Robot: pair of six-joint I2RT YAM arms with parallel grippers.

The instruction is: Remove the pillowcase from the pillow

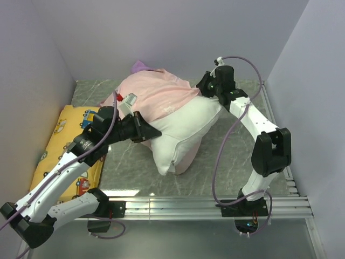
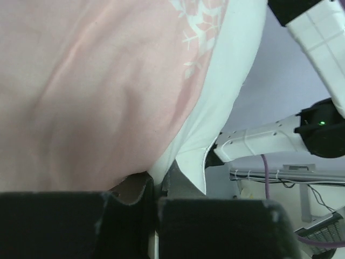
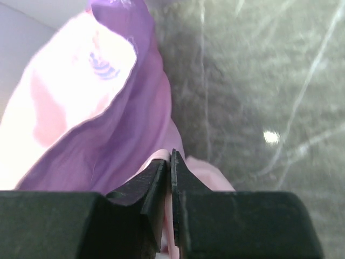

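In the middle of the frame the white pillow (image 1: 183, 135) is held up above the grey table (image 1: 232, 156), its upper half under the pale pink pillowcase (image 1: 153, 91). The left gripper (image 1: 150, 130) sits at the pillow's left edge, where pink meets white, with its jaws pressed together; I cannot tell what is between them. At upper right, the right gripper (image 3: 171, 159) is nearly closed on a thin fold of pillowcase. A yellow cushion (image 1: 64, 135) lies at the left.

Pink pillowcase (image 1: 156, 94) bunched over far half of white pillow (image 1: 186, 129), near end bare
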